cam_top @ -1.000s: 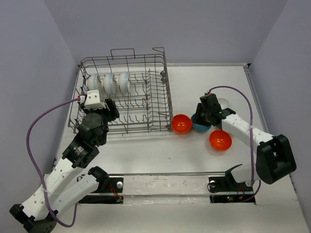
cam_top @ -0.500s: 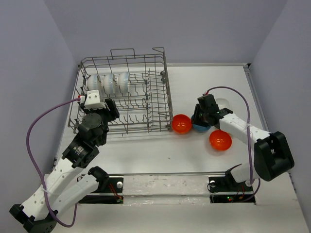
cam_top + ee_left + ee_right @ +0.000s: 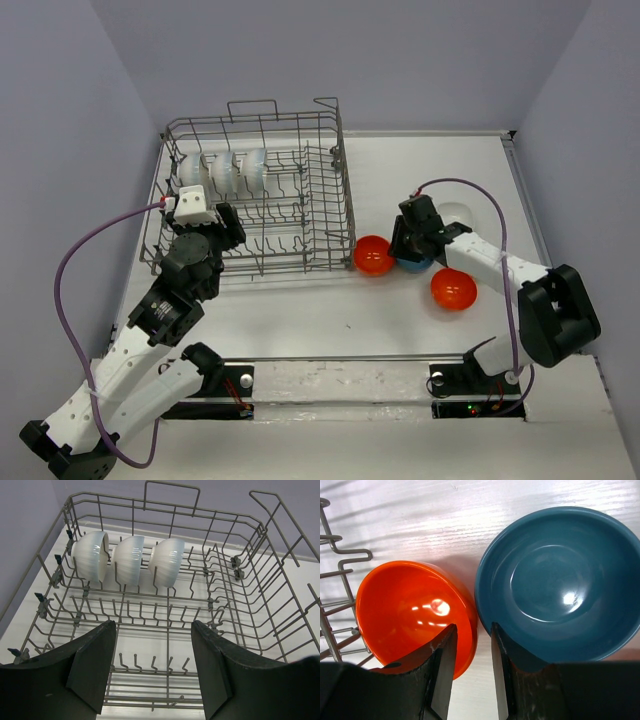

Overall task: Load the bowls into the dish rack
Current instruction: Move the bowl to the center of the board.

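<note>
The grey wire dish rack (image 3: 300, 205) stands at the back left with three white bowls (image 3: 225, 172) on edge in its far row, also seen in the left wrist view (image 3: 131, 560). My left gripper (image 3: 153, 625) hangs open over the rack's near tines (image 3: 226, 224), holding nothing. On the table right of the rack lie an orange bowl (image 3: 373, 255), a blue bowl (image 3: 560, 580) and a second orange bowl (image 3: 452, 289). My right gripper (image 3: 472, 627) is open and low where the first orange bowl (image 3: 415, 610) meets the blue one, that orange bowl's rim between the jaws.
A pale round shape (image 3: 456, 213) lies behind the right arm near the back right. The rack's tall right wall (image 3: 343, 190) stands just left of the orange bowl. The purple cable (image 3: 470, 185) loops over the right arm.
My right gripper has shifted a little left, from over the blue bowl toward the orange bowl beside the rack. The left arm has not moved.
</note>
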Available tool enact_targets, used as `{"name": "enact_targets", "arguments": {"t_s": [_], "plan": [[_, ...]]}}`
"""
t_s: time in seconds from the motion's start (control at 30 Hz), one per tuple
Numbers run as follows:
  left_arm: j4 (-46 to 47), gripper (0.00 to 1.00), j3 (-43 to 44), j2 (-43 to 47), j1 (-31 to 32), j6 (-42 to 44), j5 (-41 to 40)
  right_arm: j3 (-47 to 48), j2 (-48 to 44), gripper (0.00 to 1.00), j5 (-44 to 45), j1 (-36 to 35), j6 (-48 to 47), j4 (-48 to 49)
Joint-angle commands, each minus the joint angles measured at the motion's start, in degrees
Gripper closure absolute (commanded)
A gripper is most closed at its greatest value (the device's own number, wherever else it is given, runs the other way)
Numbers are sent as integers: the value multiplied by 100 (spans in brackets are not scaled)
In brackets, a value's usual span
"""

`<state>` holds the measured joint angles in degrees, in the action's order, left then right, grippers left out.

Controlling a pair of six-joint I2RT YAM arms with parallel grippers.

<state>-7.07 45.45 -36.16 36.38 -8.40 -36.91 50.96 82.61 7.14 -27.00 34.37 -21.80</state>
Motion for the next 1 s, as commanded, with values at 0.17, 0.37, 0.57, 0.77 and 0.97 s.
{"name": "enact_targets", "arguments": {"t_s": [0.17,0.37,0.57,0.77,0.97], "plan": [[285,29,-63,13,9,49,-98,204,124,61,104,-147,70,255],[294,29,-63,22,1,49,-89,213,229,61,156,-199,87,273],[285,29,-63,30,9,49,-80,213,256,62,200,-200,105,282],[285,29,-63,39,9,49,-89,221,212,69,227,-200,96,282],[285,28,-72,30,1,58,-71,213,177,79,236,-200,114,282]]}}
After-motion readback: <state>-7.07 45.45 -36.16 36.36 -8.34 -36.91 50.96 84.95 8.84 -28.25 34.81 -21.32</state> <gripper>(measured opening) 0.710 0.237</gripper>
